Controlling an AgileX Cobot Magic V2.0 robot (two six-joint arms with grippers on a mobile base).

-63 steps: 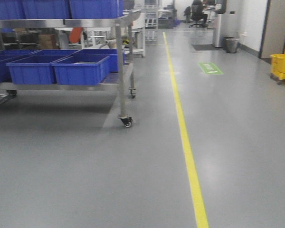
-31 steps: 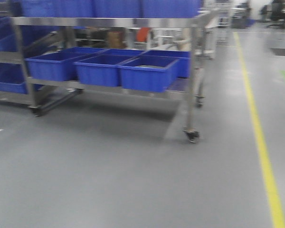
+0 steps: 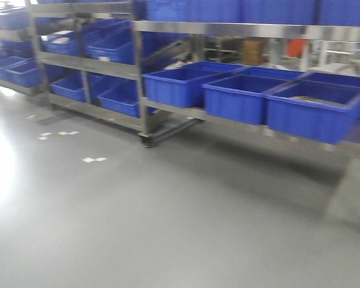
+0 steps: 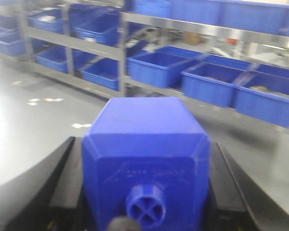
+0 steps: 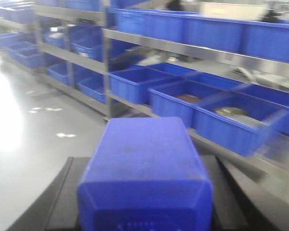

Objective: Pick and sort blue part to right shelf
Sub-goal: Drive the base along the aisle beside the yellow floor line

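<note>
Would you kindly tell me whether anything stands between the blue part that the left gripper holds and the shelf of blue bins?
Nothing visible does. Only bare grey floor, with a few flat white marks off to the left, lies between the blue part and the shelf, whose lower level holds blue bins.

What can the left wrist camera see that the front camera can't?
Only the left wrist view shows the blue part, gripped in the left claw, its round cross-marked cap facing the camera. Only the front view shows a wheel under the steel shelf. Both show the blue bins on that shelf and white marks on the grey floor.
</note>
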